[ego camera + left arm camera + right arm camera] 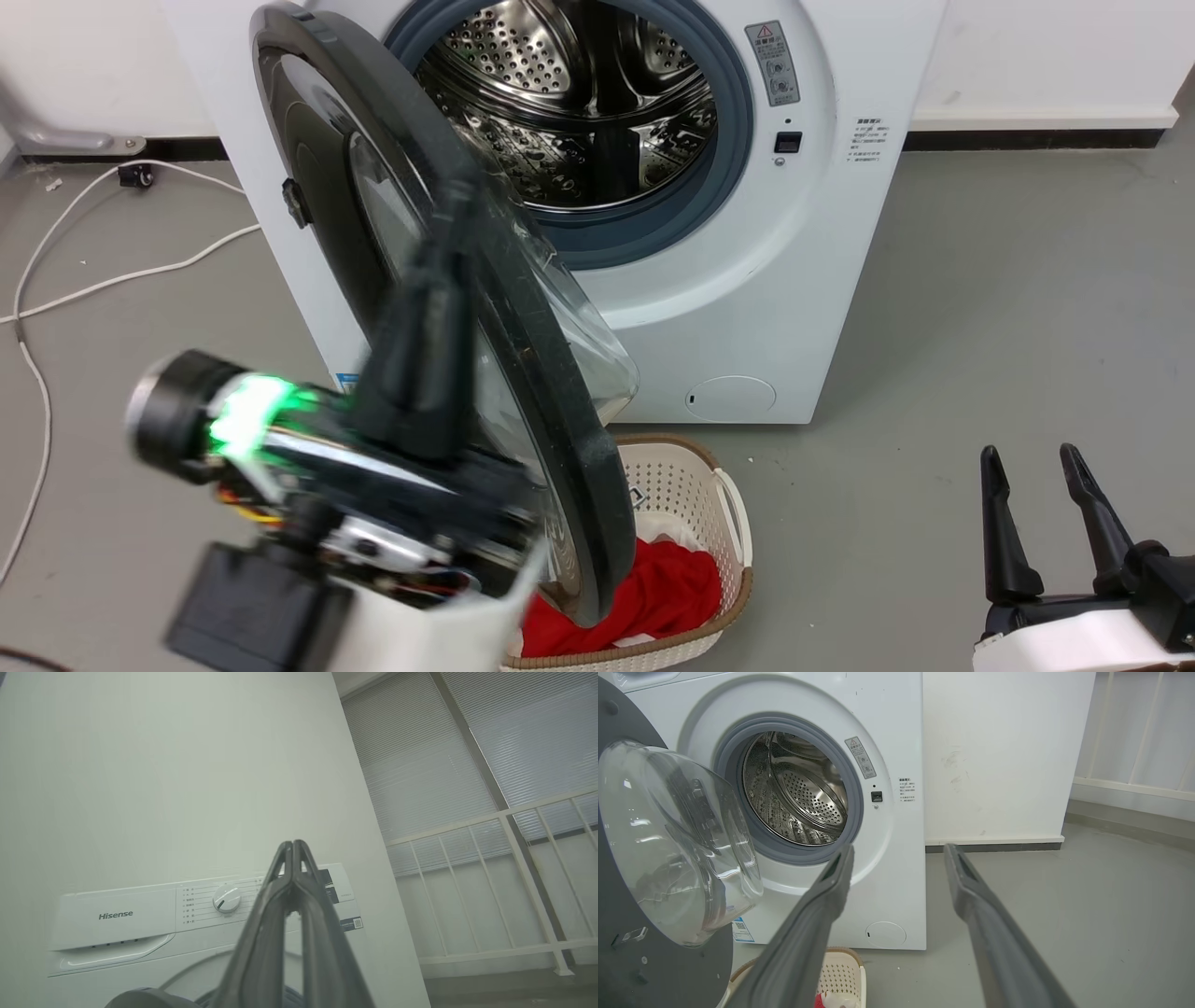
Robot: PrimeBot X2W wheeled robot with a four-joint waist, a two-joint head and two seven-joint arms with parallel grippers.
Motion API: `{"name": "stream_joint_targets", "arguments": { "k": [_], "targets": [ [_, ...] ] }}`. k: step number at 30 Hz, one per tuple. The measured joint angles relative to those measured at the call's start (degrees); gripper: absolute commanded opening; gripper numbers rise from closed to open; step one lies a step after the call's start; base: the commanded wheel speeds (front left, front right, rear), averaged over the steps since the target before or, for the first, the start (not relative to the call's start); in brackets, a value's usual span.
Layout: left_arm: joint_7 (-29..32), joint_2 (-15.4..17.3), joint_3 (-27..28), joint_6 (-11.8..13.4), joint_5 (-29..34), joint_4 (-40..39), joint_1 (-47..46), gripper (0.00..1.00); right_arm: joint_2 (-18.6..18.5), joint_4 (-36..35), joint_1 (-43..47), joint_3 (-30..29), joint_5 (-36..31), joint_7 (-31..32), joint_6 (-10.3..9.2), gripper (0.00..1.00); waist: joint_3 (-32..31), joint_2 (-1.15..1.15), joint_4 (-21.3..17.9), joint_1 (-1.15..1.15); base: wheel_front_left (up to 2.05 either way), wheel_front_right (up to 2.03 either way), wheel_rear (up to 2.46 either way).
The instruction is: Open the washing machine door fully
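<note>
Two white cables [56, 280] trail over the grey floor [980, 308] at the far left, near the wall. Next comes the washing machine door [313, 140], swung out from its hinge on the left side of the washing machine [747, 299] and standing almost edge-on to my head camera, its clear glass bowl [677, 835] bulging back toward the drum mouth [579, 103]. My left gripper [459, 201] is raised in front of the door's black rim with its fingers pressed together tip to tip; it is blurred, so I cannot tell whether it touches the door. From that wrist, the closed tips point up past the machine's control panel and dial [226, 899]. Below the door's lower edge, a cream perforated basket [691, 485] sits on the floor just in front of the machine, with a red cloth [672, 588] in it. My right gripper [1029, 452] hangs low at the far right, well apart from the machine, fingers spread.
</note>
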Motion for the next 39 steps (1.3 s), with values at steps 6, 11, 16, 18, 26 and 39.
{"name": "stream_joint_targets", "arguments": {
  "k": [6,11,16,18,26,39],
  "targets": [
    [5.7,-0.1,-12.5,-1.9,-3.4,0.1,1.4,0.00,0.0,0.2,0.1,0.0,0.3,0.1,0.00,1.00,-0.1,0.00,-0.1,0.00,0.00,0.00,0.00],
    [13.7,1.5,-21.2,-2.3,-8.5,4.0,6.1,0.00,0.0,0.3,0.1,0.1,0.6,0.4,0.00,1.00,-0.1,0.00,0.1,0.00,0.00,0.00,0.00],
    [18.9,3.1,-24.4,-2.5,-11.6,8.9,10.5,0.00,0.0,0.4,0.1,0.4,0.9,0.5,0.00,1.00,0.0,0.00,0.1,0.00,0.00,0.00,0.00],
    [19.5,3.5,-24.9,-2.3,-11.6,11.1,11.7,0.00,0.0,0.6,0.1,0.5,1.1,0.5,0.00,1.00,0.1,0.00,0.1,0.00,0.00,0.00,0.00],
    [14.8,2.2,-24.2,0.3,-10.0,21.1,10.7,0.00,0.0,1.1,0.1,0.9,1.5,0.6,0.00,1.00,0.7,0.00,0.0,0.00,0.00,0.00,0.00],
    [7.3,0.2,-20.9,5.7,-11.0,32.2,4.4,0.00,0.0,1.7,-0.2,1.4,2.4,0.6,0.00,1.00,1.8,0.00,-1.2,0.00,0.00,0.00,0.00]
  ]
}}
